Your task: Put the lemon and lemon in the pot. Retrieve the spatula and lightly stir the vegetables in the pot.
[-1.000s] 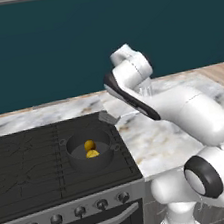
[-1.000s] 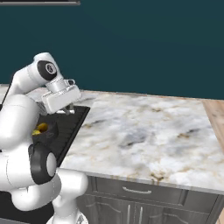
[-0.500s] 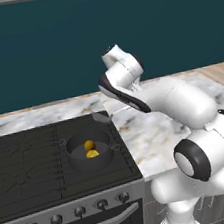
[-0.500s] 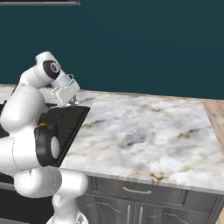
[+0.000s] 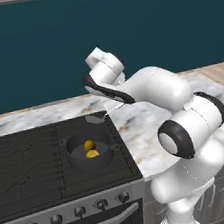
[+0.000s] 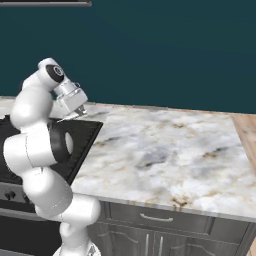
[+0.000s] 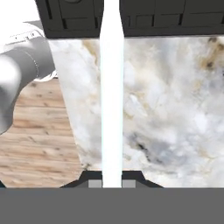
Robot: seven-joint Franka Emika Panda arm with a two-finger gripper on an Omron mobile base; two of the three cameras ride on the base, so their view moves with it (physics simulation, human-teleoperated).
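Now spatula [image 7: 112, 96] held tight in gripper [image 7: 112, 183] (blade [image 5: 96, 119] near pot [image 5: 91, 152]); two lemons [image 5: 90, 149] seen inside pot.

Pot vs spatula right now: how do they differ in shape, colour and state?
The pot is low, round and dark grey; the spatula is slim, with a pale silvery handle and a small flat blade.
The pot rests on the stove; the spatula is held up in the shut gripper, blade just beyond the pot's far rim.
The pot holds both lemons; the spatula carries nothing.
Both look metallic.
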